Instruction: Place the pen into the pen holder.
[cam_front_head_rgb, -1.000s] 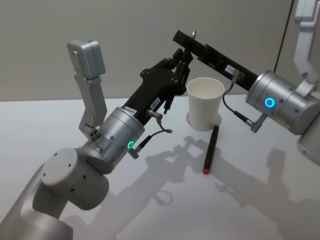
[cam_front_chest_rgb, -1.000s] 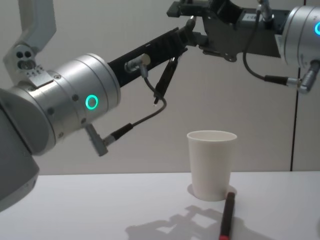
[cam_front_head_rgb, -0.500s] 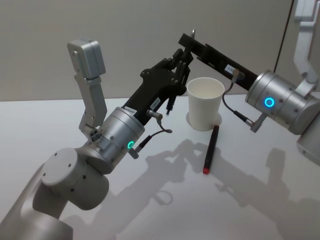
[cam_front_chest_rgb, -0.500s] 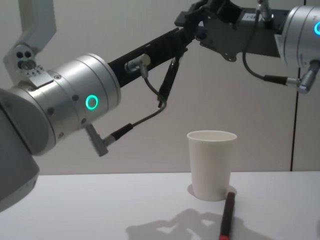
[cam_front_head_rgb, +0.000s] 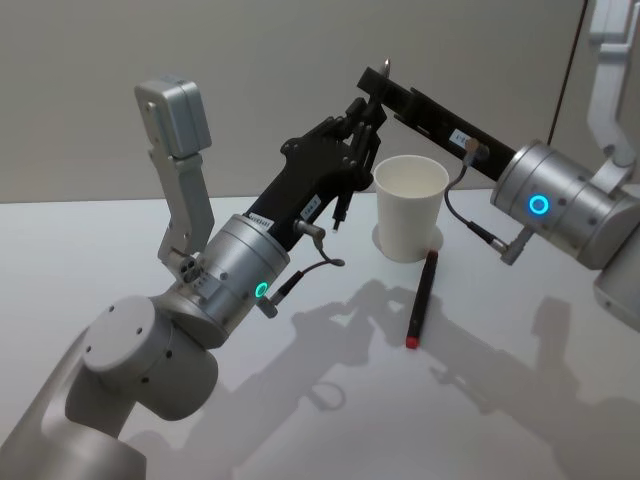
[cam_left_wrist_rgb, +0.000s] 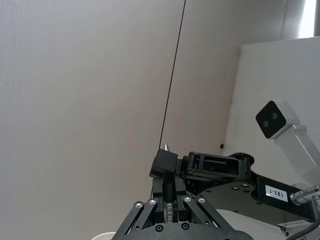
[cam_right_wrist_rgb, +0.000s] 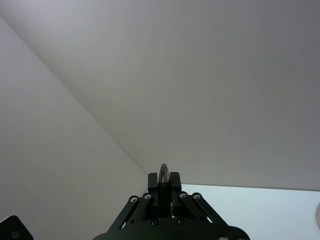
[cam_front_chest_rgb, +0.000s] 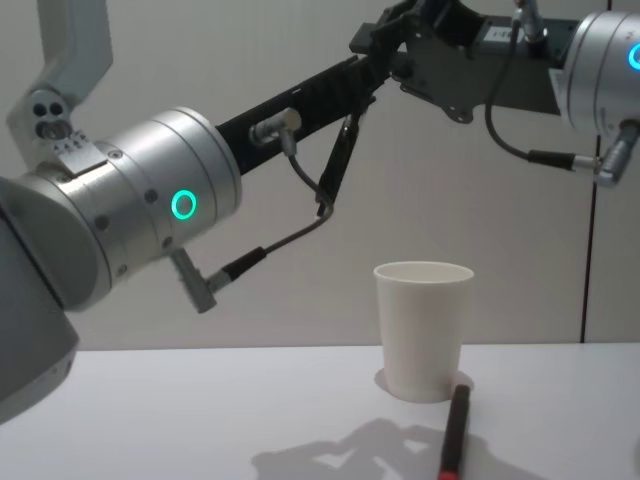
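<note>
Two grippers, the left gripper (cam_front_head_rgb: 364, 118) and the right gripper (cam_front_head_rgb: 374, 82), both clamp the pen (cam_front_chest_rgb: 338, 165) in the air beside the pen holder (cam_front_head_rgb: 408, 215) near the desk's (cam_front_head_rgb: 520, 400) far edge. An uneven release could drop it outside.

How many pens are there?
2. One dark pen hangs in the air, held where the left gripper and right gripper meet. One red-and-black pen lies on the table beside the paper cup.

Both arms raised above the worktop (cam_front_head_rgb: 520, 400) far edge. Left gripper (cam_front_head_rgb: 357, 130) angles up from the left, fingers closed. Right gripper (cam_front_head_rgb: 377, 85) reaches in from the right, clamped on pen (cam_right_wrist_rgb: 163, 175), just beside the left one.
</note>
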